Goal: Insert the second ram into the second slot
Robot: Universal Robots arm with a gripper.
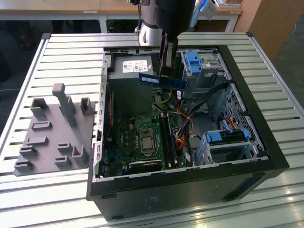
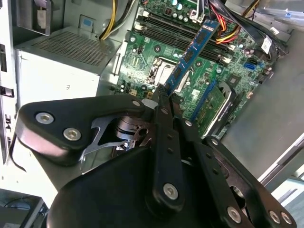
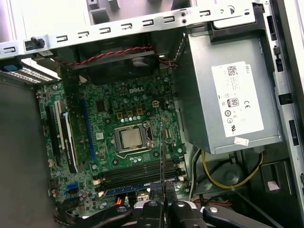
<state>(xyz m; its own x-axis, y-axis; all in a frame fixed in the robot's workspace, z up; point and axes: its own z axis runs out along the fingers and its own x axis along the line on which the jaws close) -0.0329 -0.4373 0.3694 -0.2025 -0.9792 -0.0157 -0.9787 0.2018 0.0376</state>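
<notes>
Second ram [image 1: 151, 79] between jaws, midair

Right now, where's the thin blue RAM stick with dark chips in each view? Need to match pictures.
Exterior view: thin blue RAM stick, held in the gripper above the open case.
Second wrist view: stick slants from the gripper over the green motherboard.
First wrist view: edge-on, a thin dark line from the gripper across the memory slots.
Shared landmark: square silver processor socket.
</notes>
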